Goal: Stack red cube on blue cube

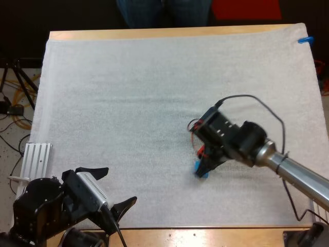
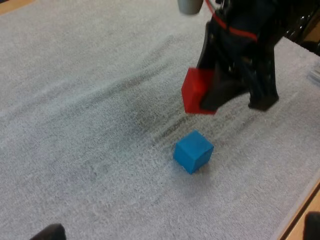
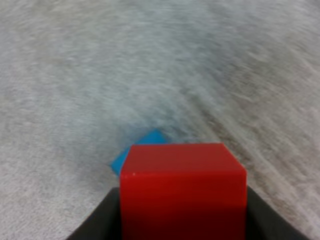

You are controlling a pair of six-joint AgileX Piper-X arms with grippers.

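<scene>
Table (image 1: 154, 33) is carrying a white mat (image 1: 128, 103) that is covering nearly all of its top; bare wood is showing along the far and near edges. A person's legs (image 1: 164, 13) are standing at the far side.

Right arm (image 1: 298, 177) is reaching in from the right edge, over the near right part of the mat. Left arm (image 1: 41, 211) is sitting low at the near left corner, well apart from both cubes. A ribbed pale plate (image 1: 38, 158) is lying just off the mat's left edge, beside the left arm.

Right gripper (image 1: 204, 163) is pointing down at the mat. In the right wrist view its black fingers (image 3: 100, 222) are pressing on the red cube (image 3: 182, 190) from both sides, so the pincer is clamping it, closed down to the cube's width. Left gripper (image 1: 120, 184) is standing wide open, fingers spread and gripping nothing.

From the left wrist view, the red cube (image 2: 197, 92) is hanging in the air in the right gripper (image 2: 220, 95), clear of the mat. The blue cube (image 2: 193, 151) is lying on the mat just below and a little to the side of it; the two are not touching. From the right wrist camera, the blue cube (image 3: 145, 142) is peeking out just beyond the red cube's top edge.
</scene>
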